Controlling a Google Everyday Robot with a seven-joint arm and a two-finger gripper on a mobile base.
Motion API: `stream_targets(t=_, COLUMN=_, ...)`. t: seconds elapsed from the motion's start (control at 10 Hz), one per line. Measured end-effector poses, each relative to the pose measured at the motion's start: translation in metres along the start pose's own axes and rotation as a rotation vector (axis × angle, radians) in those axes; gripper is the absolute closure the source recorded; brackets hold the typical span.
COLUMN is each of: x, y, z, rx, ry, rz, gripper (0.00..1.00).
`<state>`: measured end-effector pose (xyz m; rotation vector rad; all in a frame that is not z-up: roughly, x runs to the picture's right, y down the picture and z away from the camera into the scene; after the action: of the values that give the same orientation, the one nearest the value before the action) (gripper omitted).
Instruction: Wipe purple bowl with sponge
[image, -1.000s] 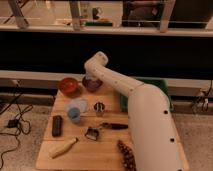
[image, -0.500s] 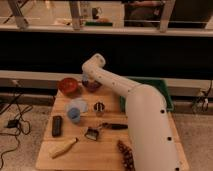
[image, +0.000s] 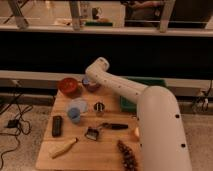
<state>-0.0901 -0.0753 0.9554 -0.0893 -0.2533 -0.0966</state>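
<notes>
The gripper (image: 89, 80) hangs over the purple bowl (image: 92, 87) at the far edge of the wooden table (image: 107, 150), hidden behind the bend of the white arm (image: 150, 120); its jaws are closed, and whether the sponge sits between them cannot be made out. Nearest the viewer, well on this side of the gripper, lie one pale banana-like thing (image: 63, 148) and one brown cone-like thing (image: 128, 156). A little farther are one black remote (image: 57, 125), one brush with a dark handle (image: 102, 129), and one small orange thing (image: 136, 132) beside the arm. Closer to the gripper stand one blue cup (image: 74, 116) touching one pale disc (image: 78, 105), and one small metal cup (image: 99, 108). Just left of the gripper sits one reddish-brown bowl (image: 68, 86); its contents cannot be told. To the gripper's right one green bin (image: 131, 102) is mostly covered by the arm.
</notes>
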Motion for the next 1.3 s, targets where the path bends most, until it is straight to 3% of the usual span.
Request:
stream_targets(t=0.4, x=0.011, y=0.018, z=-0.010, rx=0.000, ry=-0.013, rz=0.017, gripper=1.00)
stream_targets(t=0.9, x=0.039, y=0.019, z=-0.010, rx=0.006, ry=0.024, rz=0.051, gripper=1.00)
stream_targets(t=1.3, x=0.042, y=0.022, z=-0.006, rx=0.010, ry=0.023, rz=0.060, gripper=1.00)
